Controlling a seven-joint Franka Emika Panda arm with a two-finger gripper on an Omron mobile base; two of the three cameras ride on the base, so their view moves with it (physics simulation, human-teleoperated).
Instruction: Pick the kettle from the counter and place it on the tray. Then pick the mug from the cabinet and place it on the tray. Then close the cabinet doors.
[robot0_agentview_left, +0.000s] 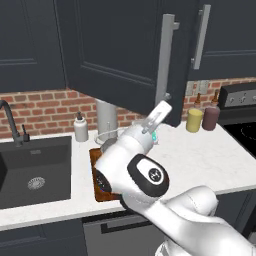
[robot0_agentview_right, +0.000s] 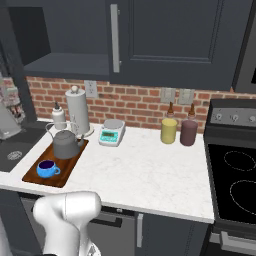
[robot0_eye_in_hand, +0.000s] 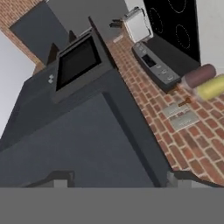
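Kettle: one, grey, sitting (robot0_agentview_right: 65, 144) at the far end of the tray.
Mug: one, blue (robot0_agentview_right: 47, 169), sitting at the tray's near end, just in front of the kettle.
Tray: one brown board (robot0_agentview_right: 70, 163) lying on the counter (robot0_agentview_right: 145, 172) beside the sink (robot0_agentview_left: 45, 175).
Cabinet: door (robot0_agentview_left: 115, 55) standing open, shelf (robot0_agentview_right: 70, 64) showing.
Gripper: reaching up (robot0_agentview_left: 159, 114) near the door's bar handle (robot0_agentview_left: 166, 55); I cannot tell how wide its jaws are.
Bottles: two, yellow (robot0_agentview_right: 169, 130) and maroon (robot0_agentview_right: 189, 132), standing side by side.
Writing: none readable.
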